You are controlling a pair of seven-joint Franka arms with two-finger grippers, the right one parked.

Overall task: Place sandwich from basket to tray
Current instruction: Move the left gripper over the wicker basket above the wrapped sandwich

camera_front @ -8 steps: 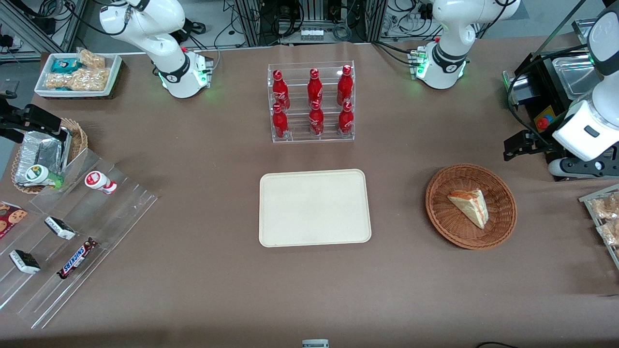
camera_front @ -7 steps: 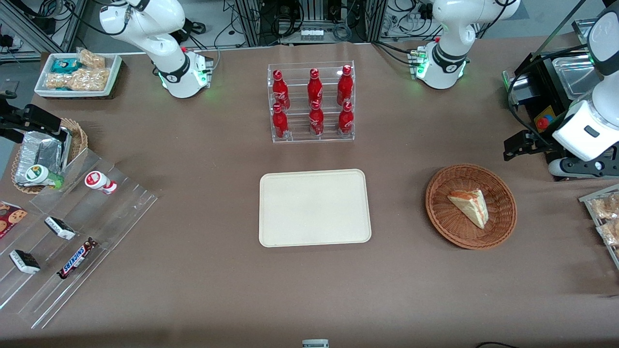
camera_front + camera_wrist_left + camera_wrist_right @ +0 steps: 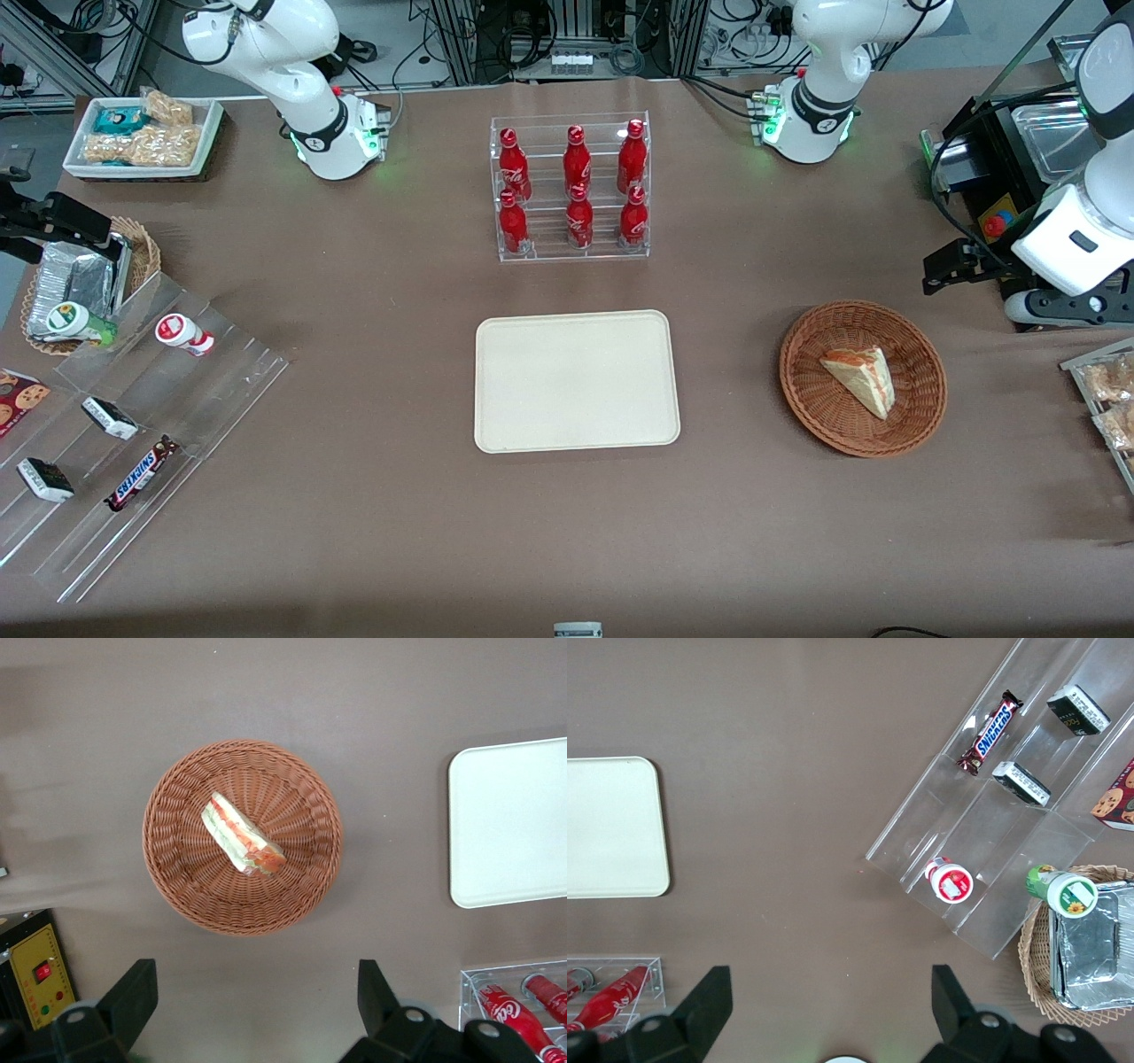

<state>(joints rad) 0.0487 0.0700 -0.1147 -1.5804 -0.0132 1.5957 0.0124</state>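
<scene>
Your gripper (image 3: 257, 992) hangs high above the table with its fingers spread wide and nothing between them; the sandwich (image 3: 860, 378) lies in the basket (image 3: 921, 346), well below.

From the wrist, you see the two dark fingertips (image 3: 133, 988) apart over bare cloth beside the basket (image 3: 173, 788), while the sandwich (image 3: 241, 836) rests near the middle of the weave. The basket is round, shallow, reddish-brown wicker; the sandwich is a pale triangular wedge with red-orange and green layers. The tray (image 3: 576, 381) is flat, cream, rounded at the corners, and sits apart from the basket at the table's middle. A brown cloth (image 3: 399, 532) covers the table. A clear rack of red bottles (image 3: 571, 186) stands farther from the front camera than the tray.
</scene>
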